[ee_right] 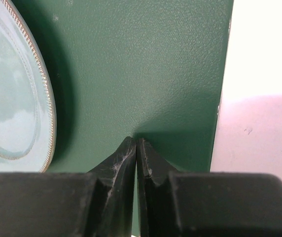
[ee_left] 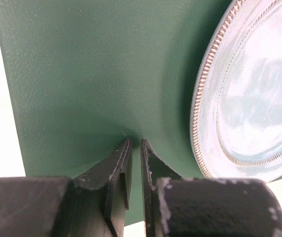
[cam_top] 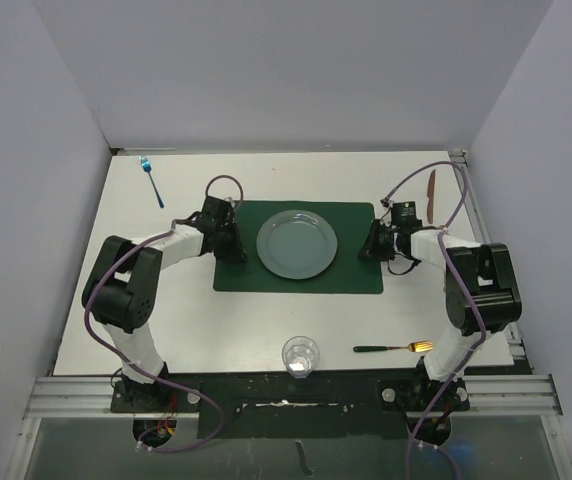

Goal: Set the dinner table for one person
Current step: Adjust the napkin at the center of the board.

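I work over the dinner table point(cam_top: 216, 320), a large white flat top that fills the floor of a pale booth. Plain walls point(cam_top: 296, 70) rise at my left, far side and right, and aluminium rails point(cam_top: 526, 390) run along the near edge by my bases.

Counting from my left: one spoon point(cam_top: 152, 181) with a blue handle lies at the far left corner, alone. My left gripper point(cam_top: 228, 238) sits at the left edge of the one dark green placemat point(cam_top: 301, 283). Its fingers point(ee_left: 116, 163) are drawn close with only a thin slit between them, pinching the mat, which puckers at their tips. One pale blue plate point(cam_top: 297, 243) with a beaded rim rests in the middle of the mat. One clear glass point(cam_top: 301, 355) stands upright near the front edge, off the mat. To its right lies one fork point(cam_top: 396, 348), dark handle and golden head. My right gripper point(cam_top: 374, 243) is at the mat's right edge, jaws pressed together on it. One slim brown utensil point(cam_top: 431, 190) lies near the far right corner; I cannot tell its kind.
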Controlling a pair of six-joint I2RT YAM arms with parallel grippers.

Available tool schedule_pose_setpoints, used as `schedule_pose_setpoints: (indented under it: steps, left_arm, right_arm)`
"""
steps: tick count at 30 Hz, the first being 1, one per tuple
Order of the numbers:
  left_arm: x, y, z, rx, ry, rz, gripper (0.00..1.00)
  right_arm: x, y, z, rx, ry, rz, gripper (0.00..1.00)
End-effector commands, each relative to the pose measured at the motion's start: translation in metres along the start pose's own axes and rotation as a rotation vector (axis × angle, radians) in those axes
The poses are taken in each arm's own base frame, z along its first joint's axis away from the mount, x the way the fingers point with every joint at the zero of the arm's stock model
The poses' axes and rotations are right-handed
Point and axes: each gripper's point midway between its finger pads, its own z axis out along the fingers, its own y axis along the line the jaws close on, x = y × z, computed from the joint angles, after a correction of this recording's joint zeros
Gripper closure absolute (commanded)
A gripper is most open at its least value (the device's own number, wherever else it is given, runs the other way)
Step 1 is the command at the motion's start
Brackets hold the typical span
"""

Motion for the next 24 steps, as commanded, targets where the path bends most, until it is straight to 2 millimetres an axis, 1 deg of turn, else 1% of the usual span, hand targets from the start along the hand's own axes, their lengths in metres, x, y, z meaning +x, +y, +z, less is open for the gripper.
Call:
schedule_pose_setpoints:
  steps: [1,12,19,21,23,24]
  left_arm:
    - [0.039,0.001,0.004,-0.026,0.123,0.024,0.91]
    - [0.042,-0.004,0.007,-0.02,0.139,0.034,0.91]
    - [0.041,-0.001,0.011,-0.041,0.147,0.038,0.91]
    - [0.038,-0.002,0.01,-0.043,0.139,0.04,0.9]
    - [0.032,-0.006,0.008,-0.036,0.123,0.04,0.84]
    - [0.029,-0.008,0.005,-0.032,0.11,0.04,0.81]
  right_arm:
    - [-0.006,-0.002,0.012,0.012,-0.01,-0.025,0.95]
    - [-0.004,-0.003,0.019,0.013,0.009,-0.026,0.95]
    - [-0.001,-0.001,0.016,0.01,0.014,-0.034,0.96]
    - [-0.001,0.0,0.014,0.009,0.013,-0.037,0.95]
    - [-0.004,0.003,0.01,0.005,0.003,-0.046,0.89]
    - [-0.006,0.005,0.006,0.001,-0.005,-0.051,0.84]
